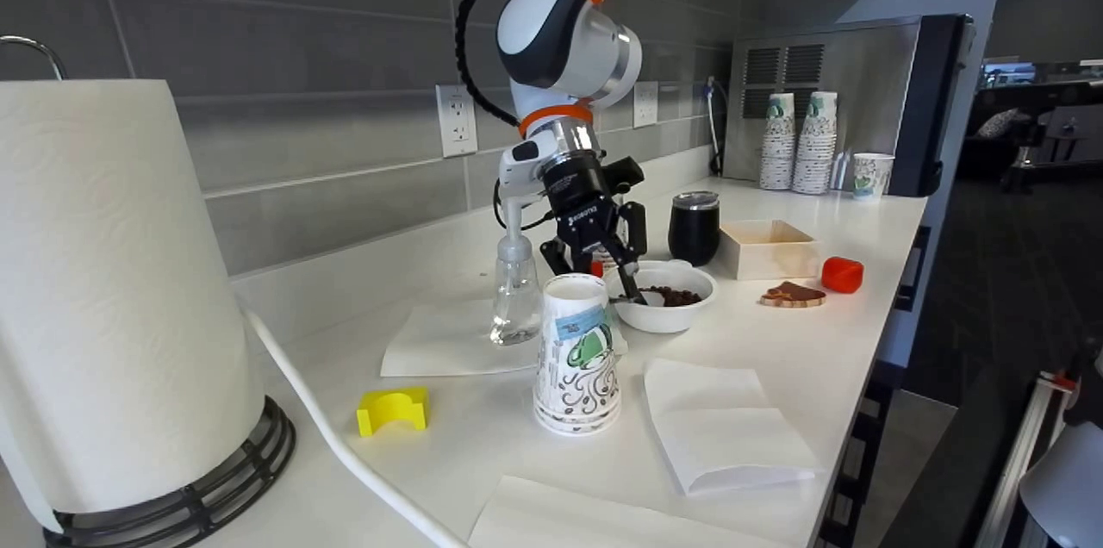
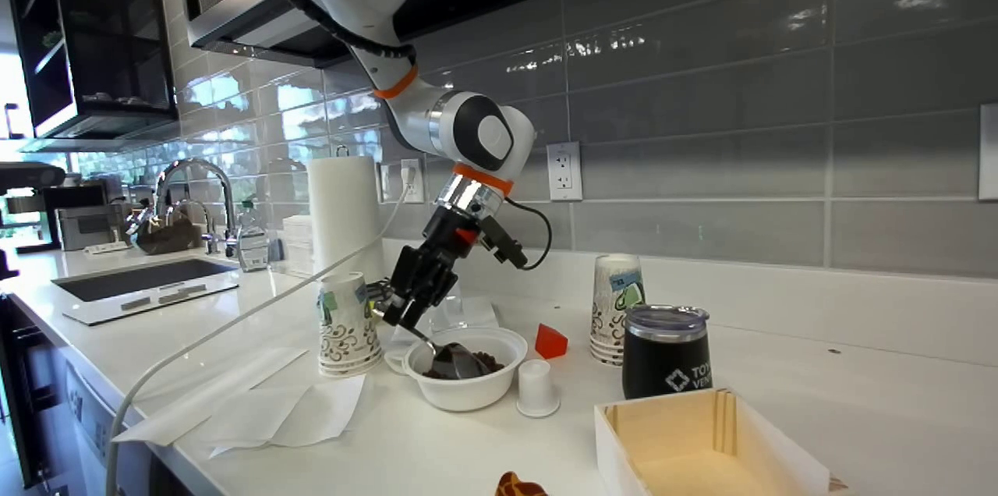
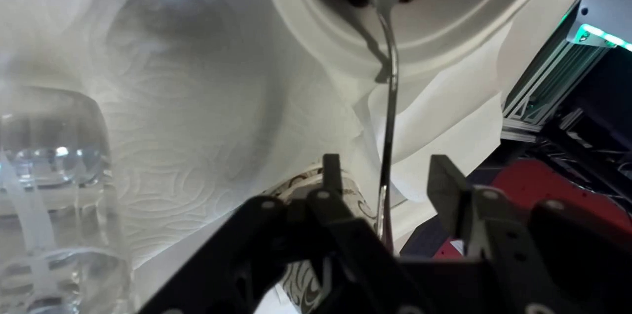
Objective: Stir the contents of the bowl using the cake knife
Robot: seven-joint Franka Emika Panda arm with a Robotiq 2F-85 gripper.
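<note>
The spoon (image 2: 458,362) is set head-first amid dark bits (image 1: 680,296) in the bowl (image 2: 466,397); its handle (image 3: 389,131), straddled by the widely parted pincer (image 3: 387,171), should be gripped centrally before slow circles are traced.

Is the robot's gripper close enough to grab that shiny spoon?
Probably yes: the gripper is open, with the spoon running between its jaws and nothing seeming to block them from closing.

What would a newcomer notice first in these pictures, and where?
Probably the large white robot arm, hanging over the counter with its black claw. Then perhaps the metal spoon, its handle between the claw's open jaws, its head in the white bowl of dark bits. In an exterior view, a tall paper towel roll stands at the left edge.
</note>
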